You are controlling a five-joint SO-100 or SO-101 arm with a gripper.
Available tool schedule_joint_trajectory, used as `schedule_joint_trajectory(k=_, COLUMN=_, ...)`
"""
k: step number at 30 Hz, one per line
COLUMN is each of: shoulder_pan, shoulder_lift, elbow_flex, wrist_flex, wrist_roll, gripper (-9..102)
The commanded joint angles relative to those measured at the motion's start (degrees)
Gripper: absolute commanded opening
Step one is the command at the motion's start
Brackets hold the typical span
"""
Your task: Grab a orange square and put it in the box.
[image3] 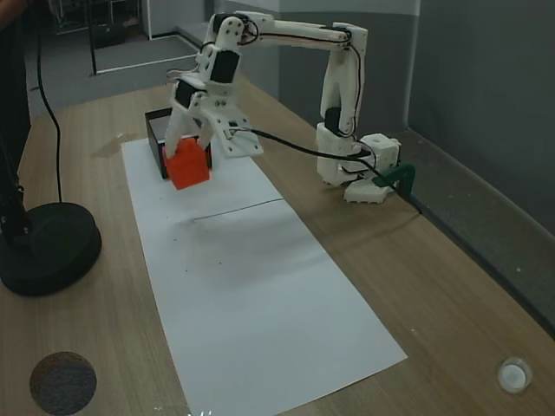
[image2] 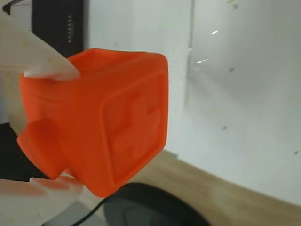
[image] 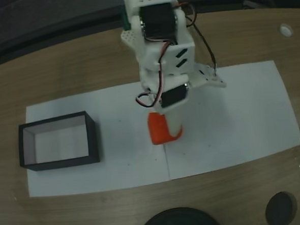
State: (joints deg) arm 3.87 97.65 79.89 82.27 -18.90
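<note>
The gripper (image3: pixel 186 154) pinches the orange square (image3: pixel 187 165) between its 2 white fingers (image2: pixel 44 63), holding it above the white paper (image: pixel 232 123). The box (image: pixel 58 140) sits near the gripper, apart, on the desk (image: pixel 94 207).

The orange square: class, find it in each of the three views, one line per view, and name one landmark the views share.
A fixed view: orange square centre, held right of the box.
Wrist view: orange square left-centre, between the fingers.
A fixed view: orange square upper left, gripped.
Shared landmark: white paper.
</note>
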Motion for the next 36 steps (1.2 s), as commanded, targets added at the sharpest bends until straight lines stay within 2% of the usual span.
schedule_joint_trajectory(k=1, shoulder_pan=7.12, shoulder_lift=4.48, elbow_flex=-10.81, wrist_flex=1.85, wrist_roll=-4.13, gripper=9)
schedule_joint_trajectory(k=5, shoulder_pan=17.05, shoulder_lift=4.13, elbow_flex=-14.33, wrist_flex=0.97, wrist_roll=-9.84, gripper=10)
schedule_joint_trajectory(k=11, shoulder_pan=29.79, shoulder_lift=0.7, elbow_flex=-14.41, wrist_flex=-5.1, wrist_roll=-14.85, gripper=10)
schedule_joint_trajectory(k=16, shoulder_pan=36.39, shoulder_lift=-3.87, elbow_flex=-14.59, wrist_flex=-8.88, wrist_roll=-16.52, gripper=10)
schedule_joint_trajectory(k=28, shoulder_pan=39.2, shoulder_lift=-12.66, elbow_flex=-14.59, wrist_flex=-10.9, wrist_roll=-15.82, gripper=10)
schedule_joint_trajectory(k=33, shoulder_pan=39.11, shoulder_lift=-13.89, elbow_flex=-14.41, wrist_flex=-10.99, wrist_roll=-10.63, gripper=25)
schedule_joint_trajectory(k=36, shoulder_pan=38.94, shoulder_lift=-13.89, elbow_flex=-14.06, wrist_flex=-10.9, wrist_roll=-10.46, gripper=28)
